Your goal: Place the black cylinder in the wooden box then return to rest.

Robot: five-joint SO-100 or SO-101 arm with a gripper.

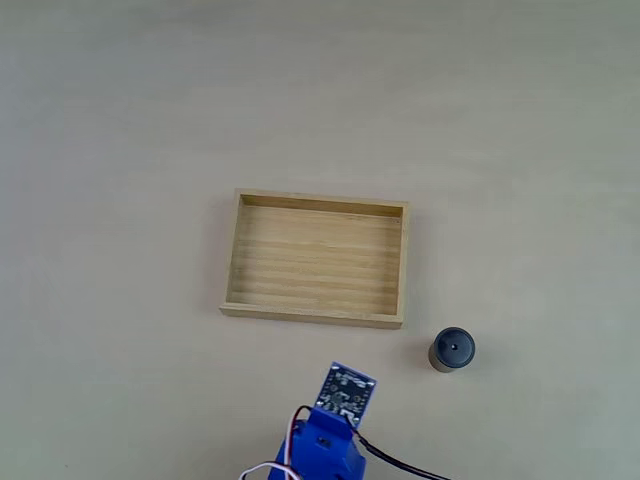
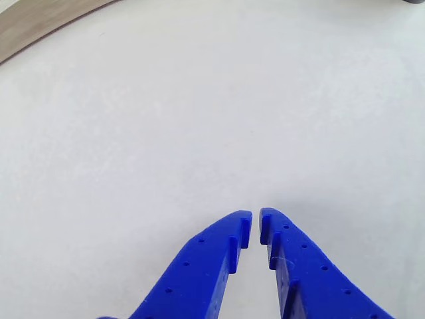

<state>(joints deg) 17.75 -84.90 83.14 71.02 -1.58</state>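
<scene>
Well apart, black cylinder (image 1: 452, 350), wooden box (image 1: 232, 260), closed gripper (image 2: 255, 224)

The table (image 1: 120, 120) is a plain, pale beige surface, matte and even, running out to every edge in the fixed view with only soft shading across it. In the other view the same tabletop (image 2: 199, 119) looks nearly white and smooth, with faint mottling. At the top left corner of that view a band of brownish wood-toned surface (image 2: 33, 20) curves along the edge of the pale top; what it belongs to I cannot tell.
</scene>
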